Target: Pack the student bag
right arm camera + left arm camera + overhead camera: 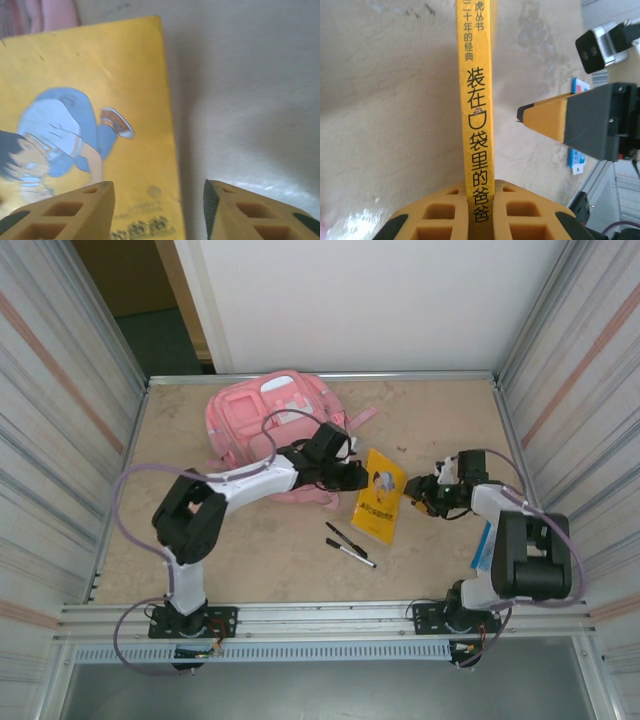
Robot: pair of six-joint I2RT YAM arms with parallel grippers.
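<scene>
Student bag (pixel 265 415) lies at the far side of the table (pixel 250 560), left of centre, front pockets up, a strap trailing off its right side. Cannot tell whether the main zip is open. Left gripper (pixel 480 207) is clamped on the spine of a yellow book (pixel 476 90) just beside the bag's near right corner, cover showing from above; the book is tipped. Right gripper (pixel 159 205) sits at the book's opposite edge, jaws parted, gripping nothing. Two pens (pixel 350 545) lie near the book, toward the arms. Judgement: the bag is soft, light fabric and will likely sag, slide if pushed, and let its mouth collapse. The best hold looks like the top rim or a zip edge, pinched by one arm while the other feeds the thin, stiff book in.
</scene>
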